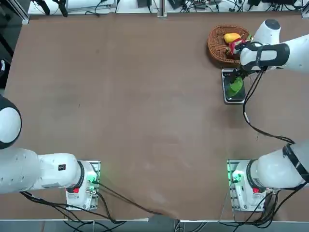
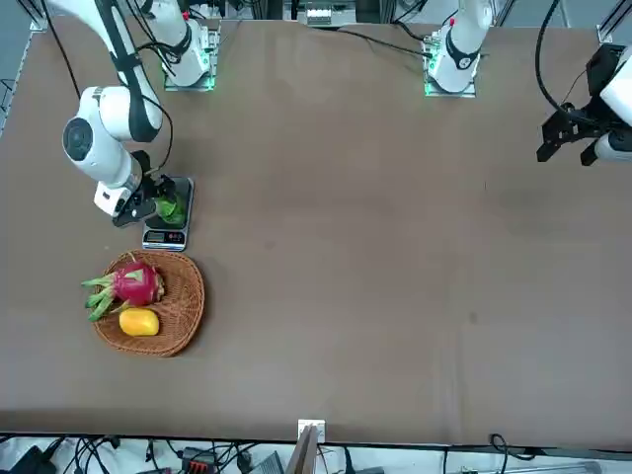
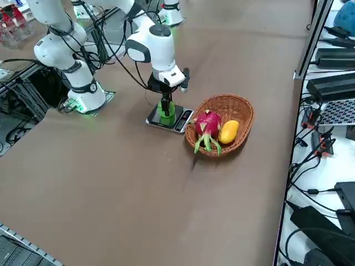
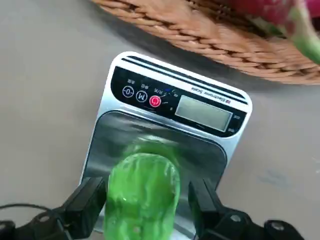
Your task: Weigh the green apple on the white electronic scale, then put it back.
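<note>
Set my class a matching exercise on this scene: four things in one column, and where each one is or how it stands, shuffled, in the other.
Things
1. green apple
2. yellow-orange fruit
3. wicker basket
4. right gripper

Places or states
A. open, its fingers on either side of a fruit
B. on the scale's dark plate
C. on the table, holding two fruits
D. in the basket, beside the pink dragon fruit

Pairs: 1-B, 2-D, 3-C, 4-A
</note>
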Controlling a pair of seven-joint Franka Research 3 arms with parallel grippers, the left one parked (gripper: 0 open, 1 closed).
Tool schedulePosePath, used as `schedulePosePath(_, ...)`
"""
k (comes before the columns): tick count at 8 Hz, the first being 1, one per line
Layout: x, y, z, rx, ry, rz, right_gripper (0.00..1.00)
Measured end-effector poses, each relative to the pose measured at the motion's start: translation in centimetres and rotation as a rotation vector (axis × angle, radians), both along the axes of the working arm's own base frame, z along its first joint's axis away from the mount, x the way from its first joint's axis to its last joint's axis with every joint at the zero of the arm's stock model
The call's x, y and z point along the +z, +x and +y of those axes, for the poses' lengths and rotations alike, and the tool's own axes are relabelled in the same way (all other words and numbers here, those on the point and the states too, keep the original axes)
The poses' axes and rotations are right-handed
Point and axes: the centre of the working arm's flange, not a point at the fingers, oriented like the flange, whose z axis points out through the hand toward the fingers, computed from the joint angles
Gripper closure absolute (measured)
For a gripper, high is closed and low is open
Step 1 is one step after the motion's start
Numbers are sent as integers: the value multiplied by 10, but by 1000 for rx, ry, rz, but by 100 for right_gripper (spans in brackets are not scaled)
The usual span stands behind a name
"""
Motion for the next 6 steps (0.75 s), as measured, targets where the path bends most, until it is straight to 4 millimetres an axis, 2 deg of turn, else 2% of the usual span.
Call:
schedulePosePath(1,17,3,0,-27,0,0,0)
schedulePosePath(3,67,11,3,-103,-1,-12,0)
schedulePosePath(5,125,19,7,-165,-2,-4,0)
schedulePosePath(6,161,24,8,-186,-3,7,0)
